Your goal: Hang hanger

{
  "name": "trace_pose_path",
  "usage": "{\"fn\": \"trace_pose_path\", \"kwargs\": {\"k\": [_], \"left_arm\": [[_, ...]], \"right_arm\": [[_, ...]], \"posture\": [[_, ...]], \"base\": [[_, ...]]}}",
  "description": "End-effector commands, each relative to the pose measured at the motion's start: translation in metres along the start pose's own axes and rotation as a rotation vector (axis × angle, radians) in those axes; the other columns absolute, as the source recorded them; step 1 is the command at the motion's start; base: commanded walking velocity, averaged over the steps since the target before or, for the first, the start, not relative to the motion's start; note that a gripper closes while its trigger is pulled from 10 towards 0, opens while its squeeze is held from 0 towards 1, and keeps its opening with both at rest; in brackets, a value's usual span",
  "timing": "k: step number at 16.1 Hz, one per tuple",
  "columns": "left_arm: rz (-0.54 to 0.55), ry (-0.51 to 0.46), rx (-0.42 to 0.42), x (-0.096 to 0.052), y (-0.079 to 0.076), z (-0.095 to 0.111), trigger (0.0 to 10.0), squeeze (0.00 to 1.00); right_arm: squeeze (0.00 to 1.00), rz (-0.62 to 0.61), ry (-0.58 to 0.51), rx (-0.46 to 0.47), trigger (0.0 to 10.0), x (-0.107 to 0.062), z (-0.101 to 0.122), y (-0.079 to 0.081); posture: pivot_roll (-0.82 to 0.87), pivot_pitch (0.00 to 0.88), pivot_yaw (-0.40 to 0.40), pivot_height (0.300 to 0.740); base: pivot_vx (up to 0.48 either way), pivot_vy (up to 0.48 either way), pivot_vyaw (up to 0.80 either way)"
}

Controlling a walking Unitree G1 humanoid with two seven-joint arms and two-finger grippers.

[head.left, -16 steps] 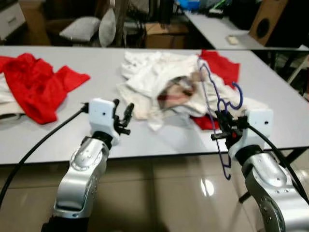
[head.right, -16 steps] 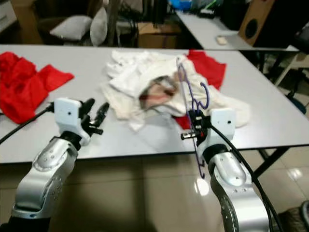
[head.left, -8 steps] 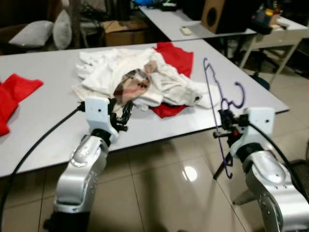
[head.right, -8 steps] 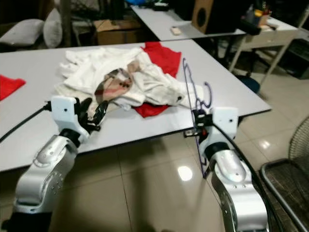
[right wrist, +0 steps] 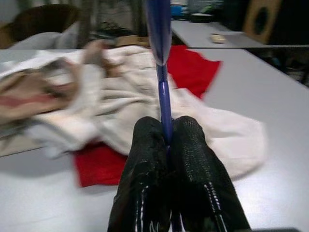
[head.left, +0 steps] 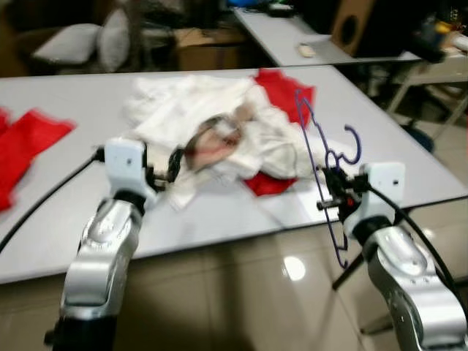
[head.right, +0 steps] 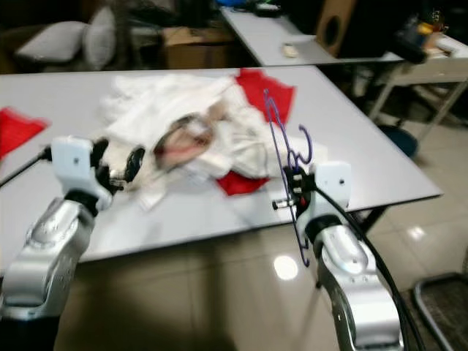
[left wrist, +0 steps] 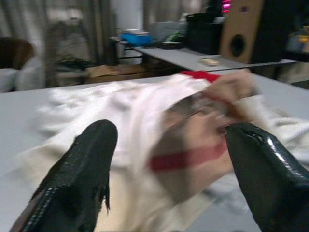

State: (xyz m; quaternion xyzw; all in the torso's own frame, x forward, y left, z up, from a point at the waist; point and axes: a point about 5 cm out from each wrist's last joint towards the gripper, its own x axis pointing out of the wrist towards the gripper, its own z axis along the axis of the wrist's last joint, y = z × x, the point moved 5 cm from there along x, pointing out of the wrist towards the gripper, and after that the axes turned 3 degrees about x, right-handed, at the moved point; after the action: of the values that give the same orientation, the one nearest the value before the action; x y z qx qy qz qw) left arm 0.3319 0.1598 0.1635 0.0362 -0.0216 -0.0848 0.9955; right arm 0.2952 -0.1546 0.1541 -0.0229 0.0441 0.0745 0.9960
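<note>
Head views: right gripper (head.left: 330, 196) holds thin blue wire hanger (head.left: 322, 168) upright, beside grey table (head.left: 66, 219) edge.
Left wrist view: left gripper (left wrist: 169, 159) fingers apart, empty, facing white clothes pile (left wrist: 120, 111).
Right wrist view: fingers (right wrist: 145, 159) clamped on hanger wire.
Risk: narrow pinch; hanger may rotate or snag clothes.

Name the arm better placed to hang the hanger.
Right, probably. The right gripper is already shut on the hanger, held upright. The left gripper is open, over the clothes.
</note>
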Motion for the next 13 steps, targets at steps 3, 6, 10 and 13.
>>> {"fn": "trace_pose_path", "kwargs": {"k": [3, 6, 10, 13], "left_arm": [[-0.086, 0.010, 0.005, 0.006, -0.019, -0.004, 10.0, 1.00], [-0.151, 0.016, 0.000, 0.009, -0.024, -0.005, 10.0, 1.00], [-0.175, 0.005, 0.017, 0.010, -0.011, -0.008, 10.0, 1.00], [-0.235, 0.066, 0.044, 0.012, -0.009, -0.021, 10.0, 0.48]], "right_arm": [[0.00, -0.034, -0.011, -0.002, 10.0, -0.005, 0.001, -0.012], [0.00, -0.057, 0.004, -0.016, 10.0, -0.016, -0.004, -0.018], [0.00, 0.008, 0.052, -0.025, 10.0, -0.019, -0.018, -0.012], [0.00, 0.021, 0.047, -0.044, 10.0, -0.011, -0.017, -0.018]], "posture": [[-0.02, 0.016, 0.012, 0.740], [-0.05, 0.020, 0.039, 0.740], [-0.03, 0.005, 0.042, 0.740], [-0.03, 0.000, 0.059, 0.740]], "base": [[0.415, 0.000, -0.27], [0.123, 0.000, -0.27], [0.000, 0.000, 0.00], [0.000, 0.000, 0.00]]}}
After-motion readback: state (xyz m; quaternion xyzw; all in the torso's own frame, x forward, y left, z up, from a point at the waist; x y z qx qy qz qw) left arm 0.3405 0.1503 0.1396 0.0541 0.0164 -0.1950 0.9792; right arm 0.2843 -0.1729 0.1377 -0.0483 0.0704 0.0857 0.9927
